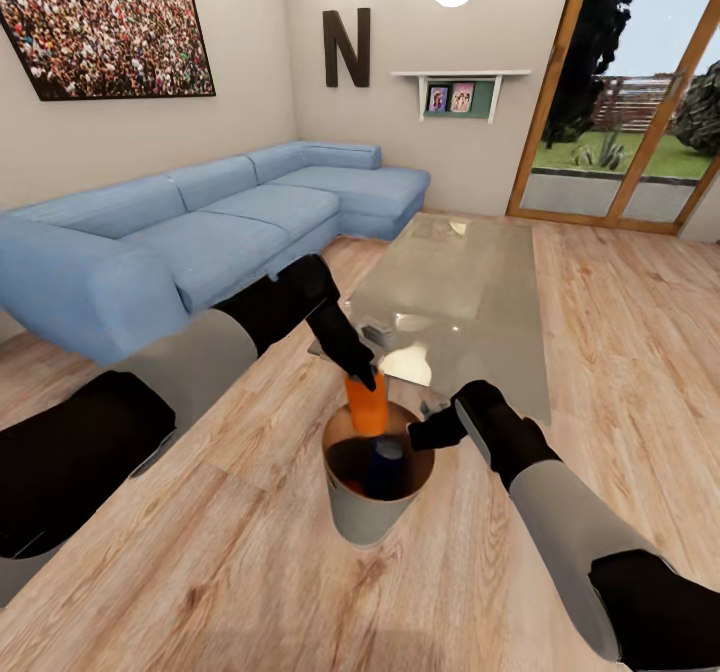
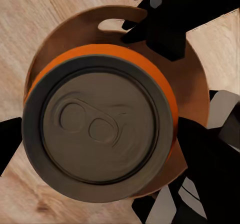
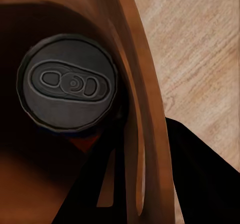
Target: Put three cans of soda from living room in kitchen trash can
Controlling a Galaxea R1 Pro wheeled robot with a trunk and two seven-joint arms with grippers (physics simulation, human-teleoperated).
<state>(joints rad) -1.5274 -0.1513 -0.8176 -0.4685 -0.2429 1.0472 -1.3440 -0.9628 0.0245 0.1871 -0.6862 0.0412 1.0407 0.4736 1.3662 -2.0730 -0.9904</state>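
Observation:
The bright orange can of soda [image 1: 368,407] [image 2: 100,129] hangs upright over the mouth of the tash can [image 1: 365,517], with my left gripper [image 1: 362,377] shut on it from above. The pale bin stands on the wooden floor of the living room. A dark blue can [image 1: 383,462] stands inside it, and its silver top [image 3: 70,86] shows in the right wrist view. My right gripper [image 1: 430,432] sits at the bin's right rim, its fingers on either side of the copper-brown wall [image 3: 135,84]. A third can is partly in sight inside the bin.
A glass coffee table [image 1: 460,282] stands just behind the bin. The long light-blue sofa [image 1: 200,232] runs along the left wall. Glass garden doors [image 1: 620,102] are at the far right.

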